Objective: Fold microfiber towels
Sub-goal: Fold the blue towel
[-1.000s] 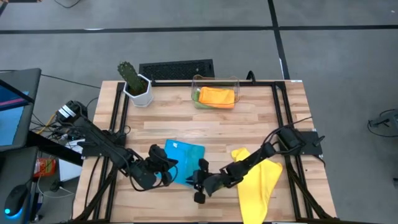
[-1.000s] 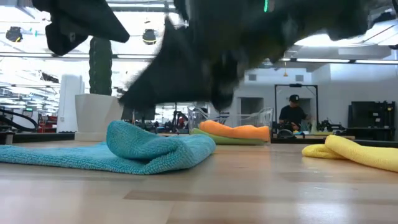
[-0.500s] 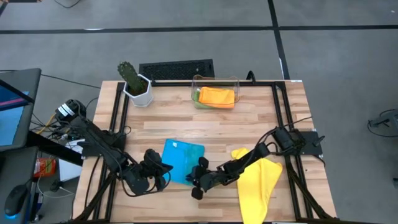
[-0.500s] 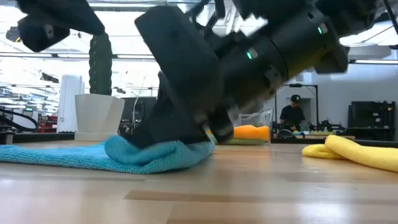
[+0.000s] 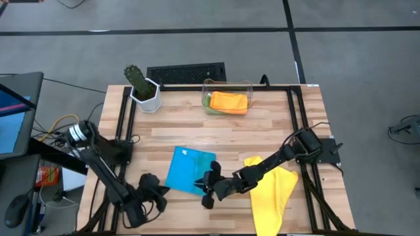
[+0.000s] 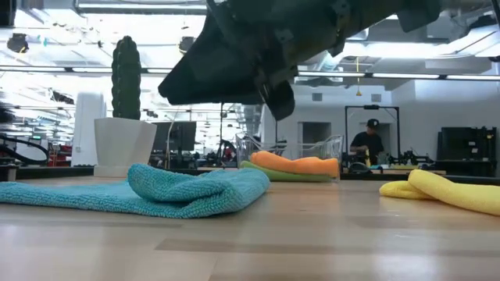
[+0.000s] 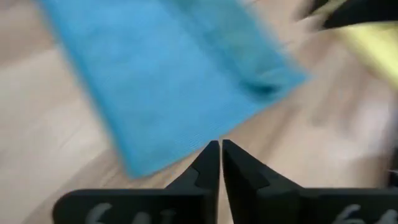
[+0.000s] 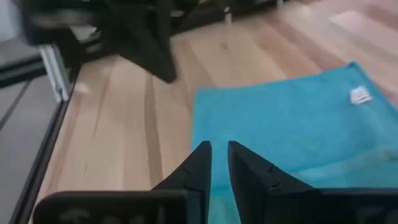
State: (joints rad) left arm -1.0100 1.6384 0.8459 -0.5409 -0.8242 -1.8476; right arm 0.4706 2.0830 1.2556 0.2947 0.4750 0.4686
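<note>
Near the front edge of the pale butcher-block wooden table [image 5: 262,128], a soft blue microfiber towel [image 5: 190,171] lies folded into a rough rectangle, its nap finely looped. The left gripper [image 5: 159,191] sits off the towel's left edge toward the front left corner, fingers pressed together on nothing; its own wrist view confirms the two dark fingertips [image 7: 210,163] meeting over bare wood just short of the cloth [image 7: 168,74]. The right gripper [image 5: 206,188] hovers at the towel's front right corner, its jaws only a narrow slit apart and gripping nothing, as the right wrist view shows above the blue weave [image 8: 292,130].

A limp yellow microfiber towel [image 5: 272,190] sprawls in a loose wedge toward the front right corner, partly under the right arm. At the back edge, a clear plastic bin [image 5: 227,96] holds a folded orange towel [image 5: 229,101] lying on a green one [image 5: 207,101].

Only the low view shows the blue towel's thickness: a rounded, puffy fold [image 6: 195,191] rising off the wood, with the right gripper hanging clear above it. The high view and the right wrist view pick out the small white tag [image 8: 359,95] on the cloth. A ribbed green cactus in a white faceted pot [image 5: 141,87] stands at the back left corner.
</note>
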